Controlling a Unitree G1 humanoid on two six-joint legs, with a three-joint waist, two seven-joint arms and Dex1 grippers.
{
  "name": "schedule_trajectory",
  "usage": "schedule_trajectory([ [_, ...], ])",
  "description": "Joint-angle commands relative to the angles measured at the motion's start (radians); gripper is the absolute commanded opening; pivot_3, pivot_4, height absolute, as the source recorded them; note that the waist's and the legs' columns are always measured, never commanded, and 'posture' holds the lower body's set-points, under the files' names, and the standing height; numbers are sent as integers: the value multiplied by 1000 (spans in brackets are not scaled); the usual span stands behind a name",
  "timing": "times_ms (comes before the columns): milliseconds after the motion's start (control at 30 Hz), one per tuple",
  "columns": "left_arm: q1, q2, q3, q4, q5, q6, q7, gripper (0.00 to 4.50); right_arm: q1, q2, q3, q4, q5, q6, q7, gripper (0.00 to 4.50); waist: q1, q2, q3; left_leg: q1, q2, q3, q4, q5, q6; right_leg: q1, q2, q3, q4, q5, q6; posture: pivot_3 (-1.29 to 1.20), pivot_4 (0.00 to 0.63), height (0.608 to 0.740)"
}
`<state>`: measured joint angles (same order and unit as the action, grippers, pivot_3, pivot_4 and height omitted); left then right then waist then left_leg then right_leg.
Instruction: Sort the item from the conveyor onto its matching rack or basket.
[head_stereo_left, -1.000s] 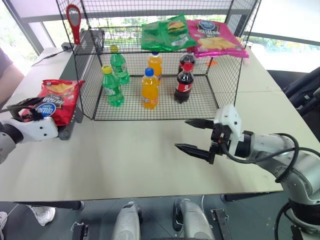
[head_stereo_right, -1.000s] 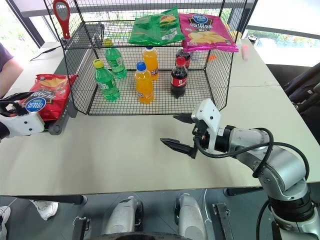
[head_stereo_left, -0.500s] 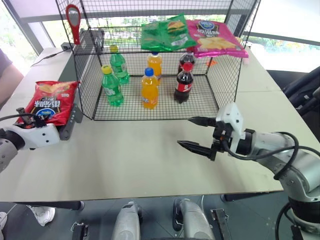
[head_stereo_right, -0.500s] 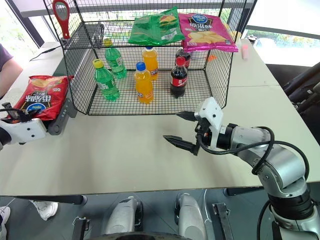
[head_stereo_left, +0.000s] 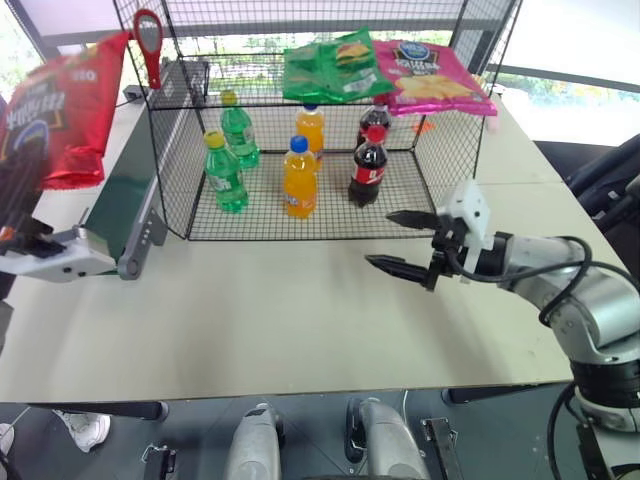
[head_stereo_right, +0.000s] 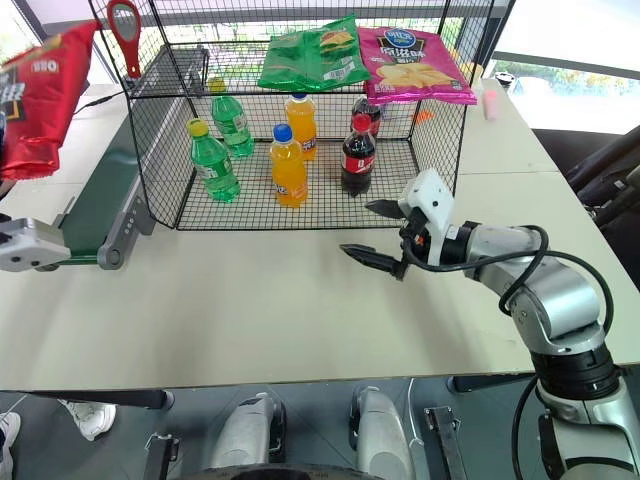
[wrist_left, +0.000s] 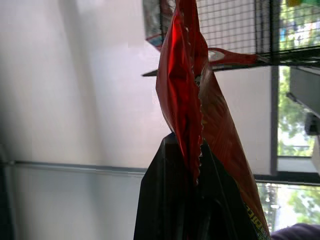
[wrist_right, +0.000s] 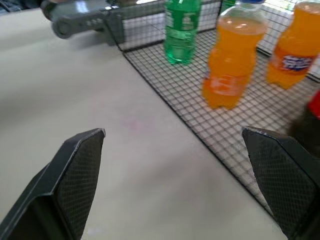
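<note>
head views: the red chip bag (head_stereo_left: 60, 105) hangs in the air above the conveyor (head_stereo_left: 125, 195), clear of the green belt, so the pick is done. the upper wire shelf (head_stereo_right: 250, 95) of the cage already carries a green chip bag (head_stereo_right: 315, 55) and a pink chip bag (head_stereo_right: 410, 62); the red one is well apart from it, so the carry across and the drop are left. the right gripper (head_stereo_left: 400, 243) hovers over the table (head_stereo_left: 300, 310) in front of the cage, fingers spread wide and holding nothing.

left wrist view: the left gripper (wrist_left: 192, 170) is clenched on the crimped edge of the bag, which stands up between its black fingers.

right wrist view: 2 parted fingertips frame bare table, with 1 green bottle (wrist_right: 182, 30) and 2 orange bottles (wrist_right: 232, 62) on the mesh floor.
</note>
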<state>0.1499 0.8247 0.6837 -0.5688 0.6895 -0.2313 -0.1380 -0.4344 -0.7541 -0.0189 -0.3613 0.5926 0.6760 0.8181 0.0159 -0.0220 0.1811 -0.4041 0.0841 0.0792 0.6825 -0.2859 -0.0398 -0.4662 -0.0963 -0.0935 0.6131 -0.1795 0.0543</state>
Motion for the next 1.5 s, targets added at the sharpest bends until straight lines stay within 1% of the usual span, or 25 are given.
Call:
schedule_trajectory([
  [33,-75,10,-28,-83,33,32,-25,27,-19,-9,-29,0,-6,-23,16,4500,0,0,0,1,0,0,0,0,0,1,0,0,0,0,0,0,150,740],
  [100,-156,9,-131,-86,40,49,-52,27,-23,-8,-30,2,-12,-28,15,4500,-1,0,0,3,0,0,0,0,0,3,0,0,0,0,0,0,150,740],
  [133,-186,8,-163,-83,44,51,-58,27,-25,-6,-30,1,-15,-28,12,4500,-1,0,0,4,0,0,0,0,0,4,0,0,0,0,0,0,150,740],
  [233,-332,23,-304,-3,80,55,-78,27,-10,-11,-65,-29,-5,-13,-9,4500,-2,0,0,5,0,0,0,0,0,4,0,0,0,0,0,0,150,740],
  [267,-397,26,-359,48,93,54,-79,27,0,-16,-92,-46,9,-1,-19,4500,1,0,0,5,0,0,0,0,0,5,0,0,0,0,0,0,150,740],
  [400,-597,18,-510,241,128,39,-57,27,21,-30,-192,-116,68,53,-66,4500,-1,0,0,4,0,0,0,0,0,5,1,0,0,2,4,0,150,740],
  [533,-808,-8,-653,446,196,10,21,27,45,-46,-286,-209,136,123,-128,4500,-2,0,0,4,0,0,0,0,0,4,1,0,0,3,4,0,150,740],
  [633,-902,-13,-729,573,227,8,38,27,61,-53,-334,-264,187,165,-172,4500,-3,0,0,4,0,0,0,0,0,4,1,0,0,3,4,0,150,740],
  [733,-1018,-37,-826,762,269,33,19,27,62,-54,-407,-323,288,212,-233,4500,-2,0,0,4,0,0,0,0,0,4,1,0,0,3,5,0,150,740],
  [833,-1099,-47,-896,890,293,70,13,27,68,-64,-438,-352,342,233,-278,4500,-1,0,0,4,-1,-1,0,0,0,5,1,0,1,3,4,0,150,740],
  [933,-1162,-58,-949,963,314,112,48,27,95,-77,-453,-366,363,237,-303,4500,-2,-1,0,4,-1,-1,0,0,0,4,1,0,0,2,5,0,150,740],
  [1033,-1205,-67,-1005,1036,315,126,54,27,112,-83,-456,-368,377,230,-319,4500,-3,-1,0,3,-1,-1,0,0,1,4,1,0,0,2,5,0,150,740],
  [1233,-1299,-131,-1091,1220,285,123,106,27,128,-96,-438,-356,372,210,-328,4500,0,-1,0,3,-1,-1,1,0,1,4,1,0,0,2,5,0,150,740],
  [1333,-1309,-140,-1104,1243,262,121,115,815,134,-101,-437,-355,375,206,-328,4500,-1,-1,0,3,-1,-2,1,0,1,4,1,0,0,2,5,0,150,740],
  [1500,-1291,-115,-1099,1187,244,126,113,3096,137,-103,-424,-354,375,206,-330,4500,-2,-1,0,4,-1,-1,1,0,1,5,1,0,1,2,5,0,150,740],
])
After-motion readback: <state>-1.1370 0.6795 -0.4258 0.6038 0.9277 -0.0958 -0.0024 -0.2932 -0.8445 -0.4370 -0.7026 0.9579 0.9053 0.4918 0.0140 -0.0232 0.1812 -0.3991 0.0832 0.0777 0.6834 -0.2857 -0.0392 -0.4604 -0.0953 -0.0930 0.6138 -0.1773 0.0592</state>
